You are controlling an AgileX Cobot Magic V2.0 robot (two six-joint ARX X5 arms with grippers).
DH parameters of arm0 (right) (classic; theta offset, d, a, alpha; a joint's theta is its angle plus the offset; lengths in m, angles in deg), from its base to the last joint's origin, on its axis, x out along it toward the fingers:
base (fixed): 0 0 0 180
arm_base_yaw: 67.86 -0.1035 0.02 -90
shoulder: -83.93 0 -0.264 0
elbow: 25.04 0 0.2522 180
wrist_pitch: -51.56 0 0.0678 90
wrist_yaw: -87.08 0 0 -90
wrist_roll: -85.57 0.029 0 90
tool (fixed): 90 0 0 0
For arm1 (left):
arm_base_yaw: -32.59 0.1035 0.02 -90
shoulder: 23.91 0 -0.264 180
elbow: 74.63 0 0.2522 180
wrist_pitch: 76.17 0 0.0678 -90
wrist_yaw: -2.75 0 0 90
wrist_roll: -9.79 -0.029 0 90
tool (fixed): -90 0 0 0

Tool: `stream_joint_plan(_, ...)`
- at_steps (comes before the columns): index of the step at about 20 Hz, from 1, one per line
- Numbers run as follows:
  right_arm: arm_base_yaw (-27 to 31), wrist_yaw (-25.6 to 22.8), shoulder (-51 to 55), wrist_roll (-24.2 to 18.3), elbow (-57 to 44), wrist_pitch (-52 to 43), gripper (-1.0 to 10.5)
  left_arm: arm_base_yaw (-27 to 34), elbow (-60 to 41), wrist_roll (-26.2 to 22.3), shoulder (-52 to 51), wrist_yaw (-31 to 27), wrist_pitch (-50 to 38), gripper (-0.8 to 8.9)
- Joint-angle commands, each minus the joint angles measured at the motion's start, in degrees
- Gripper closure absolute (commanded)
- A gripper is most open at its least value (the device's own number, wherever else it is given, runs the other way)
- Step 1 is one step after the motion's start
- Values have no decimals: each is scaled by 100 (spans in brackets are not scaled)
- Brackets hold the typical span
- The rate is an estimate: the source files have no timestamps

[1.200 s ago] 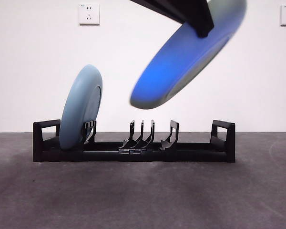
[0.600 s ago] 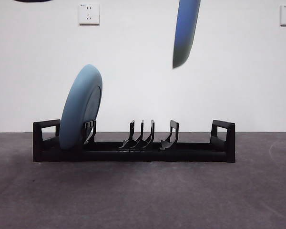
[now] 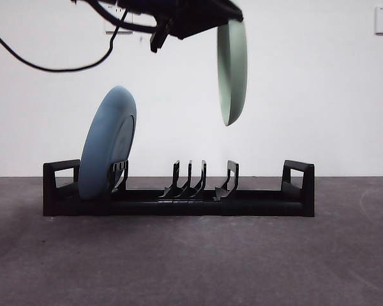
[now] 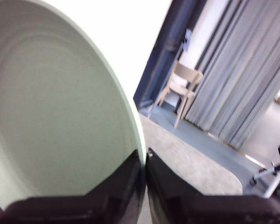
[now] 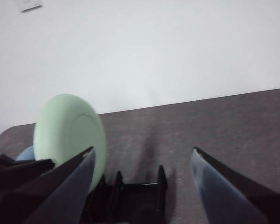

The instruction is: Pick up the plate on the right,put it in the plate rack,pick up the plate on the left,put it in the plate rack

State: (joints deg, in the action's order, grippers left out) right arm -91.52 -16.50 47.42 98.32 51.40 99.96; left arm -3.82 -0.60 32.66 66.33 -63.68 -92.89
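Above the plate rack on our table, the left gripper hangs a plate upright over the middle prongs. A second plate leans in the rack's left-end slot. The right gripper hovers in front of the rack.

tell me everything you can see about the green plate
The green plate is round, pale green and smooth, with faint rings on its face. It hangs on edge, about upright, in the air above the right part of the black rack, touching neither the rack nor the blue plate slotted at the rack's left end. The left gripper clamps its rim, one jaw on each face.
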Motion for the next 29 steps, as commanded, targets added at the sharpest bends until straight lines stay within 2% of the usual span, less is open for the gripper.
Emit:
stream_joint_plan(1,2,-33,-24,-85,-13,-35,604,90,-4,157,168,-96,-157,822)
stream_joint_plan(6,2,-35,-107,-90,-13,-28,604,122,11,83,262,-256,-155,822)
stream_joint_plan(11,2,-33,-310,-90,-13,-31,604,109,11,-212,264,-435,-48,822)
stream_joint_plan(29,4,-33,-774,-168,-13,-127,604,74,13,-254,881,-363,17,822)
